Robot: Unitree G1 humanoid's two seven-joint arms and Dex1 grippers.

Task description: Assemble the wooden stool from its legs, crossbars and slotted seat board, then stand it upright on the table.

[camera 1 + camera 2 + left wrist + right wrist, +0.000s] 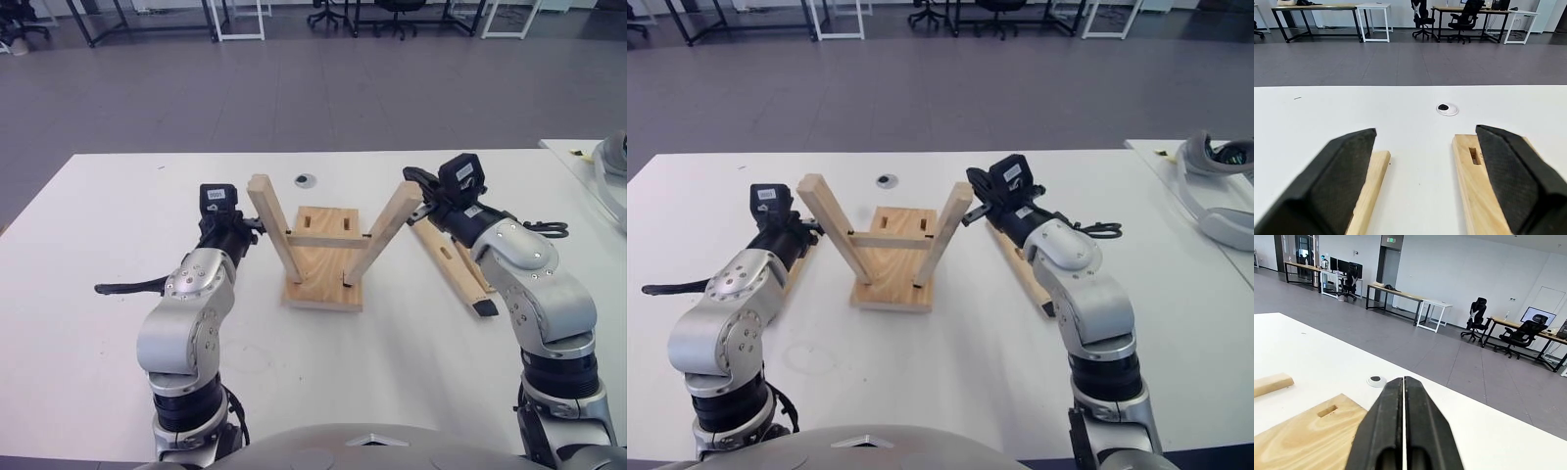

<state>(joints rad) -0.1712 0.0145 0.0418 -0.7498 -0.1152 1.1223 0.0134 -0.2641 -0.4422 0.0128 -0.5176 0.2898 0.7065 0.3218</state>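
The slotted seat board [324, 281] lies flat mid-table. On it stands a V-shaped frame: a left leg [273, 227] and a right leg [383, 231] joined by a crossbar [328, 240]. My left gripper [252, 227] is open just left of the left leg, well above two wooden pieces [1473, 183] lying on the table. My right gripper [414, 182] is shut with nothing between its fingers [1386, 431], right by the top of the right leg. More leg pieces [453, 262] lie under my right arm.
A round grommet [306, 179] sits in the table behind the stool. A black cable sticks out from my left arm. A headset [1215, 186] rests on a neighbouring table at the right, and a black cable [549, 230] hangs from my right arm.
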